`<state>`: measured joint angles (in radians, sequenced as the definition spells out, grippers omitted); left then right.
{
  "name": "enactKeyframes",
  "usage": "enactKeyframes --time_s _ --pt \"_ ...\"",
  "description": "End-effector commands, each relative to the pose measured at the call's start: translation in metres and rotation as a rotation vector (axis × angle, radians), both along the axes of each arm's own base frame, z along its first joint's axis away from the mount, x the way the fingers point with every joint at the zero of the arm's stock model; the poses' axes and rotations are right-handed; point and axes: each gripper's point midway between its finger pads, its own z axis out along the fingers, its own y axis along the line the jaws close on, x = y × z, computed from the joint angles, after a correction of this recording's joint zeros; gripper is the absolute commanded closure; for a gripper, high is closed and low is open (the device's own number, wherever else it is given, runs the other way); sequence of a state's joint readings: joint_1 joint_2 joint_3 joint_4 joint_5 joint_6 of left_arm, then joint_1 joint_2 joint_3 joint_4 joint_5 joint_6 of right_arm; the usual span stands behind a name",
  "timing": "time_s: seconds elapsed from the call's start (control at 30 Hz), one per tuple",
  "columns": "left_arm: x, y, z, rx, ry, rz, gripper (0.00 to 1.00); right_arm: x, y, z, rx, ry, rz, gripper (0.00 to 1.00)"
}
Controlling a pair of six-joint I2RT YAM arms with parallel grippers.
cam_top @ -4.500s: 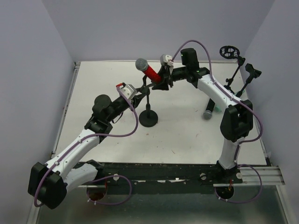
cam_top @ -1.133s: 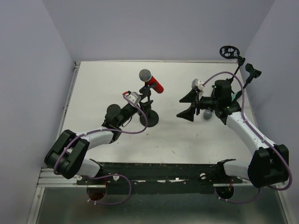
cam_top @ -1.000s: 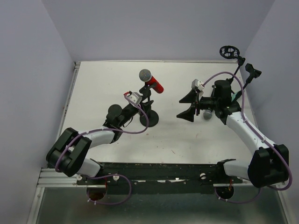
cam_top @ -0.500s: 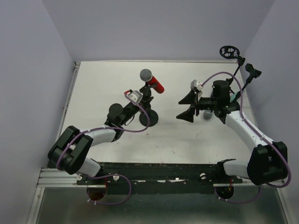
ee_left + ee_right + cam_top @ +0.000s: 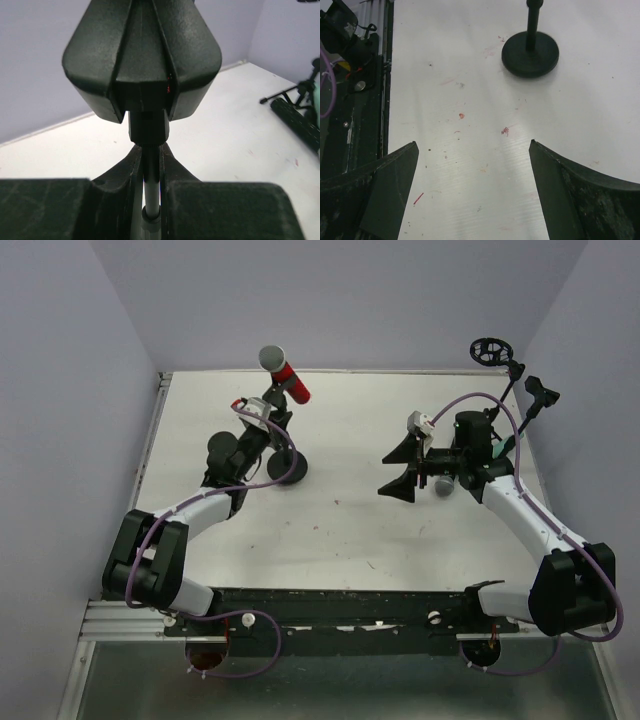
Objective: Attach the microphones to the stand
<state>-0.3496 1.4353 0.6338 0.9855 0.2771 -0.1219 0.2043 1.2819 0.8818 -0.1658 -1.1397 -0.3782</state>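
The white table [image 5: 350,530], flecked with red marks, carries the stand [image 5: 281,466]. The left gripper [image 5: 270,427] is clenched on the stand's pole. The right gripper [image 5: 386,473], well right of the stand, gapes empty. The red microphone [image 5: 285,378] sits atop the stand, with lavender walls [image 5: 330,300] behind.

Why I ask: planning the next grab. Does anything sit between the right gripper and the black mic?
Nothing visible. The black mic lies beneath the right arm, behind the open right gripper.
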Motion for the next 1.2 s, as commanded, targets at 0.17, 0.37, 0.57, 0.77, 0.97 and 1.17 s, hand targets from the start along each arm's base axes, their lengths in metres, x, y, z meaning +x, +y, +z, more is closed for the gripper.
enactKeyframes --time_s 0.17,0.37,0.57,0.77,0.97,1.17 --pt "0.077 0.098 0.088 -0.051 -0.212 0.211 1.00 0.001 0.000 0.003 -0.013 -0.012 0.021 0.00" --pt "0.127 0.177 0.096 -0.046 -0.245 0.392 1.00 0.002 -0.002 -0.009 -0.051 0.002 0.031 0.00" --pt "0.166 0.231 0.092 -0.017 -0.253 0.513 1.00 0.002 -0.003 -0.020 -0.080 0.025 0.056 0.00" --pt "0.199 0.261 0.080 0.004 -0.232 0.556 1.00 0.004 -0.004 -0.036 -0.101 0.076 0.069 0.00" --pt "0.219 0.268 0.059 -0.005 -0.199 0.557 1.00 0.004 -0.005 -0.044 -0.115 0.104 0.085 0.00" --pt "0.219 0.267 0.043 -0.008 -0.168 0.554 0.99 0.004 -0.005 -0.045 -0.118 0.104 0.088 0.00"
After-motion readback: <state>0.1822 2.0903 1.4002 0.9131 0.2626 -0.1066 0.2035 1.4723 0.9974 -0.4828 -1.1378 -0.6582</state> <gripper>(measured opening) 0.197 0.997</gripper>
